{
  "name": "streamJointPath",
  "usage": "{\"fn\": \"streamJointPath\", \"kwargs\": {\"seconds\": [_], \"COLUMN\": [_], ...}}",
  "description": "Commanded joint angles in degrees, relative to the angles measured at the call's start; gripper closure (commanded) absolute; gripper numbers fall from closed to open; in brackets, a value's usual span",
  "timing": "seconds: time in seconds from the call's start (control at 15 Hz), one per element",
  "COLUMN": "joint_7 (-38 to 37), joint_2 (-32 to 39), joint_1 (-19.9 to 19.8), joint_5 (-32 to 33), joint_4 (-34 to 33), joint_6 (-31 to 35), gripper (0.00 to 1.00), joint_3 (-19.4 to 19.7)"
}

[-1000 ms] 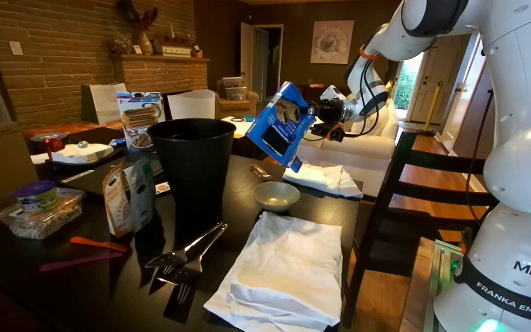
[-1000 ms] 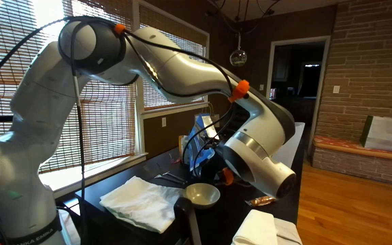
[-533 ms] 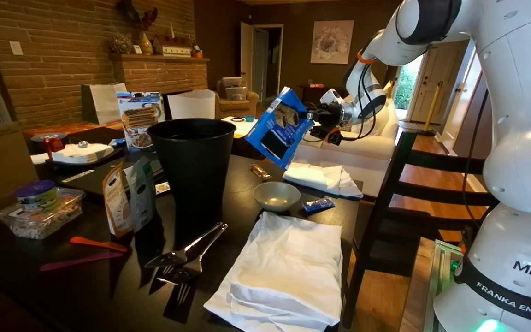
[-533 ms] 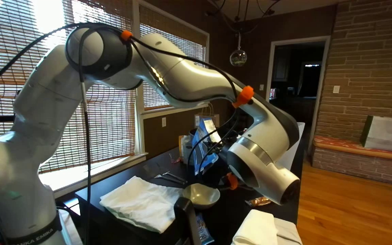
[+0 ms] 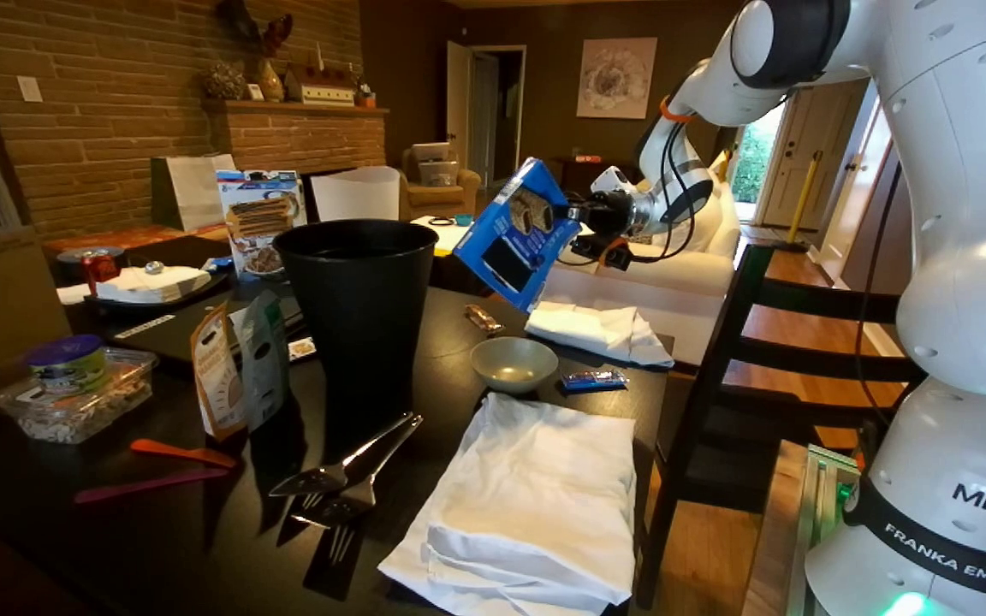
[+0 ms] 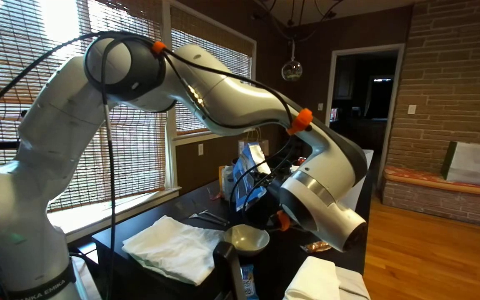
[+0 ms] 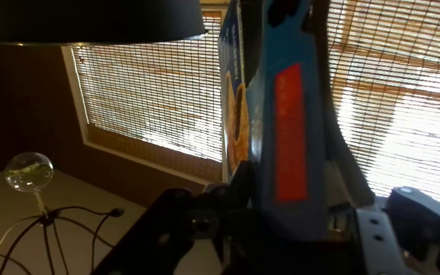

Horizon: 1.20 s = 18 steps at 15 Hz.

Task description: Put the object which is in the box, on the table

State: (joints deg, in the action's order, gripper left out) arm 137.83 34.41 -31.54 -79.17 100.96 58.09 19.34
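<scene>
The blue box (image 5: 520, 235) hangs tilted above the dark table (image 5: 450, 376), in front of the black bin from my arm's side. My gripper (image 5: 577, 210) is shut on an edge of the box. In the wrist view the box (image 7: 290, 133) stands between the fingers, its red label facing the camera. In an exterior view the box (image 6: 246, 183) is partly behind cables and the arm. A small blue packet (image 5: 594, 381) lies on the table beside the bowl, below the box and apart from it. It also shows in an exterior view (image 6: 248, 281), partly cut off.
A tall black bin (image 5: 356, 316) stands left of the held box. A bowl (image 5: 514, 364), folded white cloths (image 5: 536, 505), a wrapped bar (image 5: 483, 318), silver servers (image 5: 356, 488) and snack pouches (image 5: 236, 368) are on the table. A dark chair (image 5: 733, 376) stands at its edge.
The blue packet was at the box's lower corner a second ago. It has dropped onto the table beside the bowl and settled. The arm and box shifted slightly.
</scene>
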Motion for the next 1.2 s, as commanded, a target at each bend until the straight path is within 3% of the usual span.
{"fn": "streamJointPath", "kwargs": {"seconds": [0.0,0.07,0.13,0.2,0.27,0.33,0.4,0.47,0.73,0.8,1.0,1.07,1.13], "joint_7": [-4.5,-0.6,-5.5,-3.5,-8.8,-5.9,-11.4,-7.7,-9.0,-6.5,-13.0,-9.9,-11.8], "joint_2": [1.0,0.9,0.8,1.4,1.3,1.3,1.2,1.1,0.7,0.4,1.0,0.6,1.1], "joint_1": [-1.6,-0.4,-1.6,-1.0,-2.1,-0.9,-2.0,-0.6,-0.2,0.4,-0.8,0.2,-0.1], "joint_5": [-4.2,-1.1,-5.7,-3.0,-7.0,-4.4,-7.8,-4.9,-4.6,-4.2,-6.5,-6.4,-5.8], "joint_4": [-1.3,-2.8,-0.8,-2.8,-0.9,-2.5,-0.9,-2.4,-2.6,-2.6,-1.9,-1.6,-2.4], "joint_6": [-2.9,-0.4,-2.5,-1.7,-4.2,-1.9,-4.7,-1.6,-1.8,0.5,-3.9,0.1,-1.7], "gripper": [0.91,0.91,0.91,0.91,0.91,0.91,0.91,0.91,0.91,0.91,0.91,0.91,0.91], "joint_3": [-1.2,0.1,-1.3,-0.5,-1.8,-0.6,-1.8,-0.4,-0.6,-0.1,-1.8,-0.9,-1.2]}}
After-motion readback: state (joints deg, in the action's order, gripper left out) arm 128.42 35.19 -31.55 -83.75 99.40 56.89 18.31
